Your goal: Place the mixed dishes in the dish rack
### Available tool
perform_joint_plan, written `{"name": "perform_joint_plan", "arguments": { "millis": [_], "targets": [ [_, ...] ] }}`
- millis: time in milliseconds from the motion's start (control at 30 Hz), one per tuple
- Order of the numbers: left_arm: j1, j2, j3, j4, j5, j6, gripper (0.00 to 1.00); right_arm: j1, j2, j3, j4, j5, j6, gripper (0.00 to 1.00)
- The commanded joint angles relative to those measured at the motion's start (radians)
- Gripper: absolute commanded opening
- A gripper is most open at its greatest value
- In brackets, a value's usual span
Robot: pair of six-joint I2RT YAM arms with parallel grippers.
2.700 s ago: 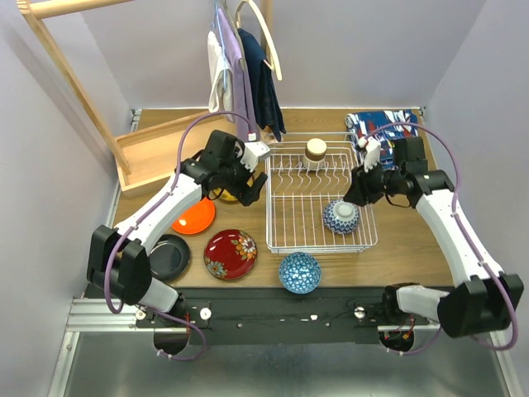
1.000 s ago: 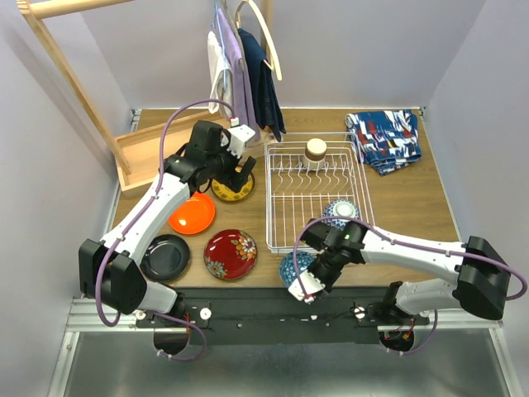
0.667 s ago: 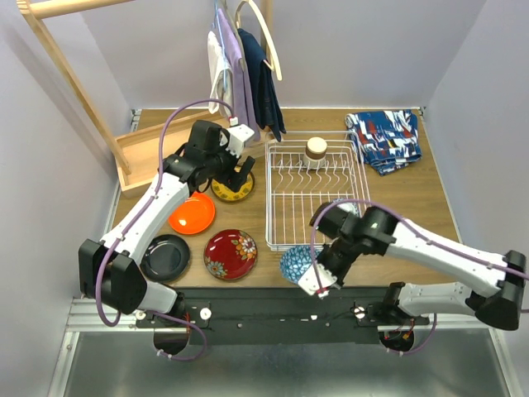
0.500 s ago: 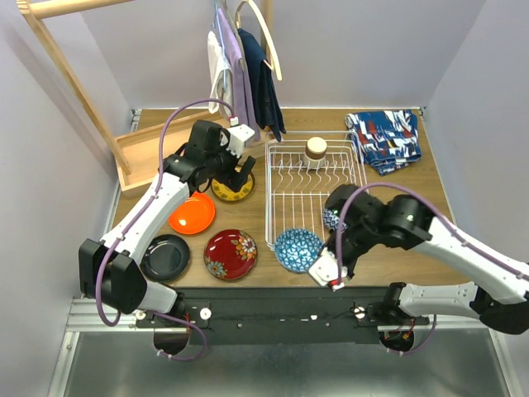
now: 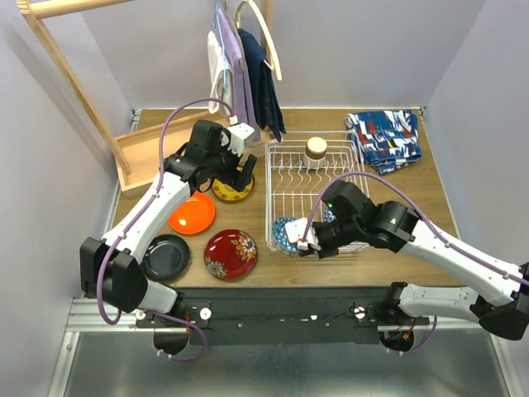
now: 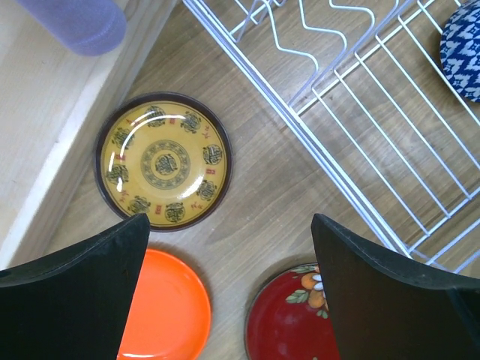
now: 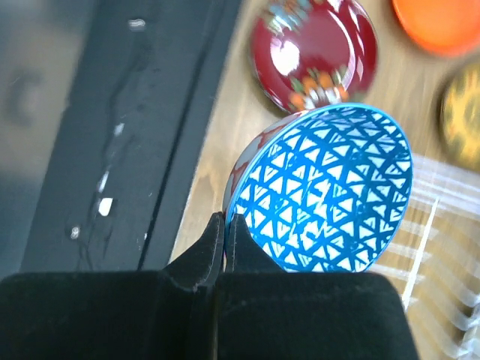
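My right gripper (image 5: pixel 304 242) is shut on the rim of a blue triangle-patterned bowl (image 5: pixel 287 234). It holds the bowl tilted on edge at the front-left corner of the white wire dish rack (image 5: pixel 318 186). The wrist view shows its fingers (image 7: pixel 214 236) pinching the bowl (image 7: pixel 330 199). My left gripper (image 5: pixel 240 177) is open and empty above the yellow-patterned plate (image 6: pixel 166 161). The orange plate (image 5: pixel 193 217), red floral plate (image 5: pixel 230 254) and black plate (image 5: pixel 165 256) lie left of the rack. A cup (image 5: pixel 316 150) stands in the rack's back. A dark blue bowl (image 6: pixel 463 45) sits in the rack, mostly hidden by my right arm in the top view.
A wooden frame (image 5: pixel 145 153) stands at the back left with clothes (image 5: pixel 244 74) hanging above. A blue-red patterned cloth (image 5: pixel 384 136) lies at the back right. The black front rail (image 7: pixel 112 135) runs along the table's near edge.
My right arm swung from the rack to the table's front, took hold of the blue bowl and carried it up to the rack's front-left corner. The left gripper shifted slightly above the yellow plate.
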Motion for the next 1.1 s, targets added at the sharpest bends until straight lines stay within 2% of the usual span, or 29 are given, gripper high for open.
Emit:
{"name": "perform_joint_plan", "arguments": {
  "millis": [0, 200, 233, 400, 433, 533, 633, 833, 933, 1067],
  "targets": [
    [0.005, 0.064, 0.021, -0.016, 0.000, -0.099, 0.96, -0.087, -0.040, -0.127, 0.396, 0.069, 0.239, 0.01],
    [0.003, 0.087, 0.062, -0.013, -0.078, -0.021, 0.97, -0.234, 0.003, -0.176, 0.720, -0.018, 0.646, 0.01],
    [0.005, 0.088, 0.075, -0.015, -0.099, -0.002, 0.96, -0.257, 0.005, -0.184, 0.792, -0.020, 0.756, 0.01],
    [0.005, 0.108, 0.128, -0.052, -0.113, 0.082, 0.97, -0.341, 0.058, -0.211, 0.945, -0.037, 1.147, 0.01],
    [0.005, 0.107, 0.130, -0.052, -0.107, 0.090, 0.97, -0.357, 0.069, -0.224, 0.985, -0.037, 1.273, 0.01],
    [0.005, 0.102, 0.112, -0.038, -0.093, 0.093, 0.97, -0.421, 0.132, -0.279, 1.127, -0.127, 1.448, 0.01],
    [0.005, 0.103, 0.087, -0.029, -0.083, 0.076, 0.97, -0.478, 0.196, -0.328, 1.267, -0.204, 1.595, 0.01],
    [0.005, 0.091, 0.046, -0.061, -0.070, 0.084, 0.96, -0.562, 0.317, -0.434, 1.447, -0.287, 1.775, 0.01],
    [0.005, 0.087, 0.036, -0.064, -0.076, 0.093, 0.96, -0.587, 0.371, -0.466, 1.559, -0.314, 1.833, 0.01],
    [0.005, 0.082, 0.023, -0.058, -0.084, 0.101, 0.96, -0.593, 0.399, -0.494, 1.565, -0.296, 1.847, 0.01]
  ]
}}
